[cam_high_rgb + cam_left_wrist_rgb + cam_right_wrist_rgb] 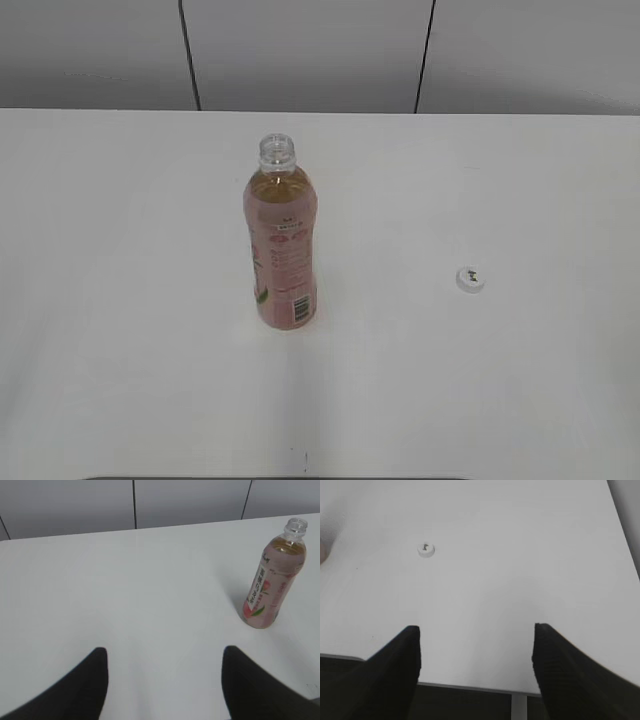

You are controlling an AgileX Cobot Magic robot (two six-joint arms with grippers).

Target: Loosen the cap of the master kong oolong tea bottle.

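The master kong oolong tea bottle (281, 240) stands upright near the middle of the white table, its neck open with no cap on it. It also shows in the left wrist view (274, 578) at the far right. The white cap (470, 279) lies flat on the table to the bottle's right, dark mark up; it also shows in the right wrist view (426, 549). My left gripper (163, 655) is open and empty, well away from the bottle. My right gripper (476, 632) is open and empty near the table's front edge, short of the cap. Neither gripper shows in the exterior view.
The white table (120, 300) ends at a grey panelled wall (300, 50) behind. Its front edge (470, 687) and a table leg show below my right gripper.
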